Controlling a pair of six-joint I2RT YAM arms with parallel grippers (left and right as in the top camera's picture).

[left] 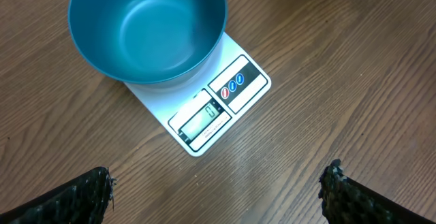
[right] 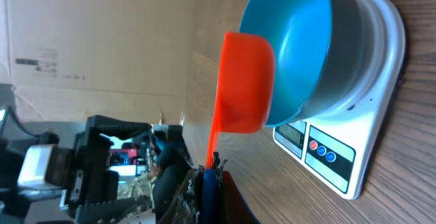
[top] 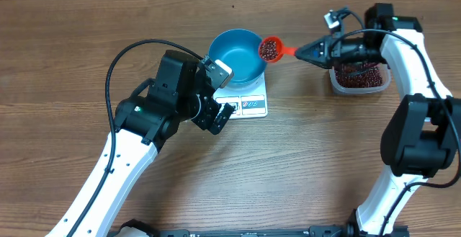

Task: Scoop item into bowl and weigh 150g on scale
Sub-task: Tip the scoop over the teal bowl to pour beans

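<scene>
Bowl (top: 235,55): you have one, bright blue.
Scale (top: 252,106): one, flat and white.
Display (left: 204,118): one on the scale.
Buttons (left: 234,84): you can count three ovals beside the display, one red and two blue.
Scoop (top: 286,50): one, orange-red.
Tub (top: 360,90): one, clear plastic.
Beans (top: 269,48): too many for you to count. They sit in two lots, one in the scoop and one in the tub.
Grippers: two, your left gripper (top: 222,114) and your right gripper (top: 302,50).
</scene>
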